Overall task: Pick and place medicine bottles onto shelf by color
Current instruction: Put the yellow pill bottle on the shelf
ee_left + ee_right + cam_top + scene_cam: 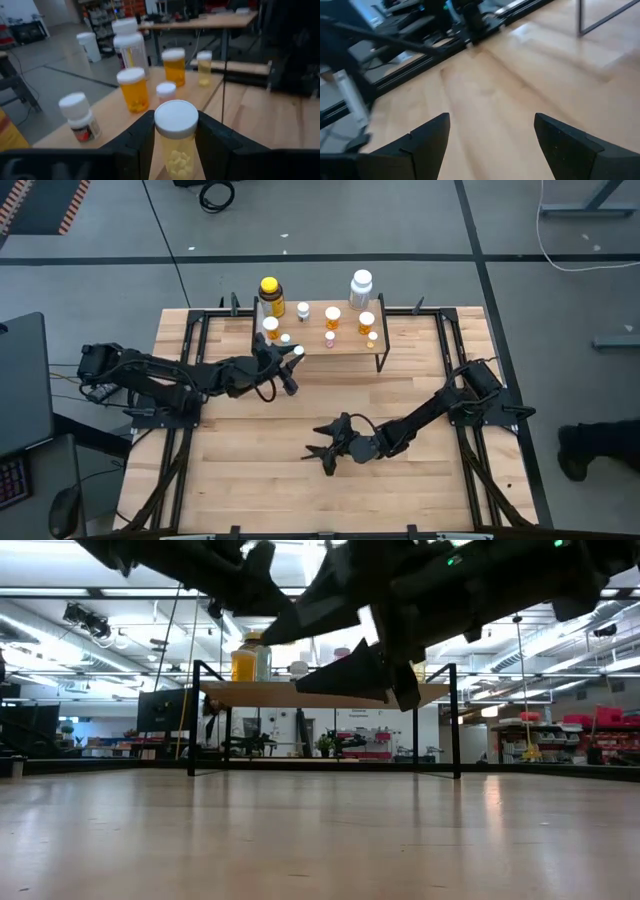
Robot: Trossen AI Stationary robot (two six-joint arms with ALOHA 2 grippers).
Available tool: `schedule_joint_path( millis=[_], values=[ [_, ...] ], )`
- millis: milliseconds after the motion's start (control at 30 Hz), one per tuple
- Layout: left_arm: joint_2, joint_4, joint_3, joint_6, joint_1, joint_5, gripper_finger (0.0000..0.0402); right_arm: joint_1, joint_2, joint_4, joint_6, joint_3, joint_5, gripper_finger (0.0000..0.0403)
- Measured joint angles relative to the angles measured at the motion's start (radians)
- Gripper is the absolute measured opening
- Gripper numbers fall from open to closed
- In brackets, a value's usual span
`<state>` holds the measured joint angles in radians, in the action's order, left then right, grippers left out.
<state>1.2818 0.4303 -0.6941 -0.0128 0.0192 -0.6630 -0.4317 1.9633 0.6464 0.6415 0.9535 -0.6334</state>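
I have the left end effector (175,145) closed on a small yellow vial (176,137) with a white cap, held by its body just under the cap. In the high view it hangs at the front edge of the shelf (350,352), which stands at 12 o'clock on the table (250,470). The other bottles stand on the shelf already, the big yellow bottle (270,296) at its 10 o'clock corner and the big white bottle (361,288) more to 1 o'clock. I judge the vial light, stiff and smooth, so it may slip or tip; holding it at the middle seems safest. The right end effector (327,452) waits wide open and empty above the table near its middle.
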Motion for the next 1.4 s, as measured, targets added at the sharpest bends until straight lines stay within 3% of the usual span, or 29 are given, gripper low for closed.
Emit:
schedule_joint_path(
  millis=[533, 1033, 1400],
  values=[
    [0.209, 0.191, 0.001, 0.027, -0.123, 0.016, 0.0131, 0.063, 0.031, -0.068, -0.1, 0.0, 0.005, 0.0297],
    [0.209, 0.216, 0.001, 0.052, -0.116, 0.014, 0.0131, 0.104, 0.031, -0.087, -0.379, 0.0, 0.032, 0.0297],
    [0.209, 0.213, 0.001, 0.05, -0.142, 0.013, 0.0131, 0.109, 0.031, -0.089, -0.435, 0.0, 0.082, 0.0297]
  ],
)
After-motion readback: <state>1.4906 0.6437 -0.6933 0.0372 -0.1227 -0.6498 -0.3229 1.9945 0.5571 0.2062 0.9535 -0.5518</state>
